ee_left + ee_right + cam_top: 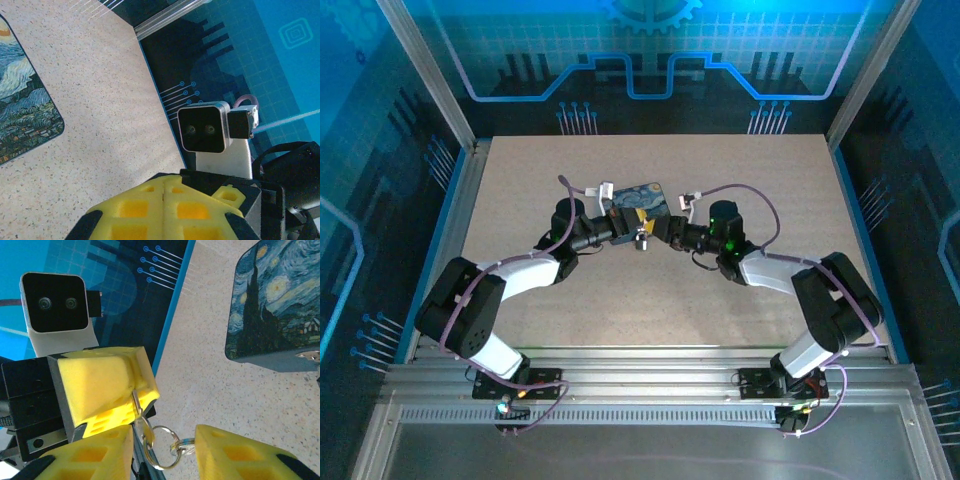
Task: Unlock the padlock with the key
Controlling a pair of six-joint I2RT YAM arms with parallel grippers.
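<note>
My left gripper (623,228) and right gripper (663,232) meet tip to tip just in front of the swirl-painted box (642,200). In the left wrist view the left gripper (165,187) has its yellow pads pressed together. The right wrist view shows those pads (107,382) pinching the blade of the key (145,430), whose head hangs out below. A key ring (165,460) dangles from the key between the spread fingers of my right gripper (164,435), and a small ring (182,446) rests against its right finger (235,455). The padlock is visible in the top external view.
The box (272,305) lies flat on the speckled table (650,300), with a shiny metal bit (309,356) at its near edge. Blue enclosure walls (650,60) and metal rails (450,240) border the table. The arms' bases sit at the near edge.
</note>
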